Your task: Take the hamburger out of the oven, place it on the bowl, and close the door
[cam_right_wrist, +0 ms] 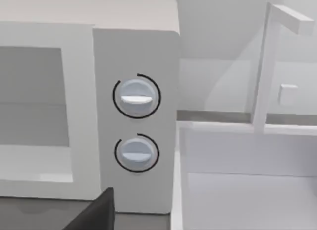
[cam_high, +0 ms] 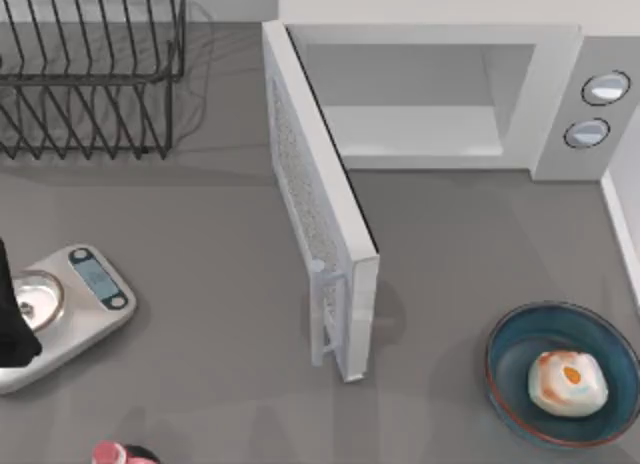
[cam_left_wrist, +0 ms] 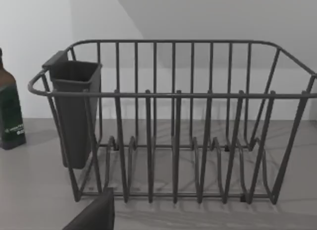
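The white oven (cam_high: 560, 94) stands at the back of the table, its pale cavity (cam_high: 410, 94) bare. Its door (cam_high: 320, 214) is swung wide open toward the front, with the bar handle (cam_high: 322, 314) at its near end. The hamburger (cam_high: 567, 381) lies inside the dark blue bowl (cam_high: 528, 334) at the front right. My left arm (cam_high: 12, 324) is at the table's left edge over the scale. A dark part of my left gripper (cam_left_wrist: 94, 215) faces the wire rack. A dark part of my right gripper (cam_right_wrist: 94, 212) faces the oven's two knobs (cam_right_wrist: 136, 97).
A dark wire dish rack (cam_high: 90, 74) (cam_left_wrist: 173, 121) with a cutlery cup stands at the back left, a green bottle (cam_left_wrist: 9, 116) beside it. A grey scale (cam_high: 75, 304) sits at the left. A red item (cam_high: 112, 452) lies at the front edge. A white unit (cam_right_wrist: 247, 160) flanks the oven's right.
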